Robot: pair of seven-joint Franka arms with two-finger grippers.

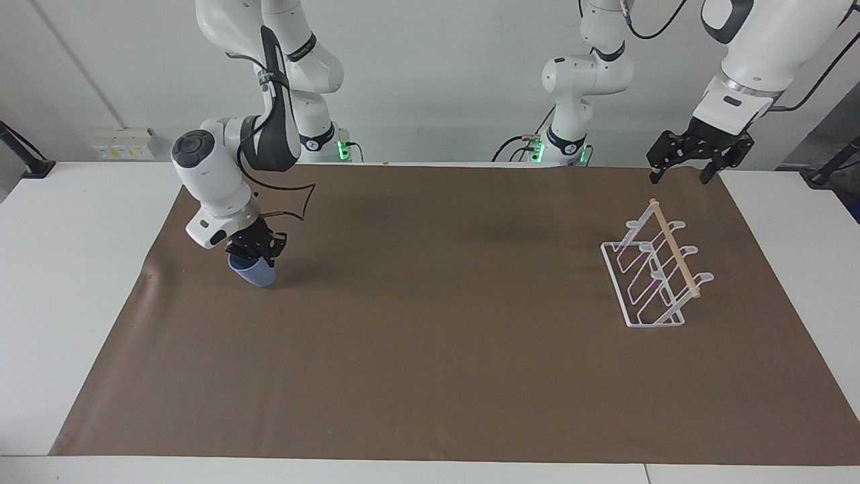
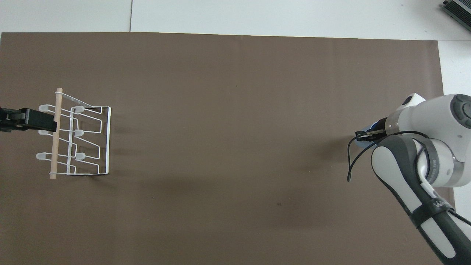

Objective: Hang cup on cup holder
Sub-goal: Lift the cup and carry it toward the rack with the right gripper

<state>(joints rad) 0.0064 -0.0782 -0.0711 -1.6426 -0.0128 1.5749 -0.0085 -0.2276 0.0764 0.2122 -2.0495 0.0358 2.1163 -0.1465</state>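
Right gripper [image 1: 254,247] is closed on the rim of the cup [image 1: 252,273], a small light-blue tumbler held tilted just above the brown mat [image 1: 430,376] at the right arm's end of the worktop [image 1: 60,269]. Left gripper [image 1: 680,168] waits with fingers spread over the mat's edge near the cup holder [image 1: 655,275], a white wire rack standing well apart from the cup. Picking up looks done; carrying and hanging remain. From overhead, the arm hides nearly all of the cup.
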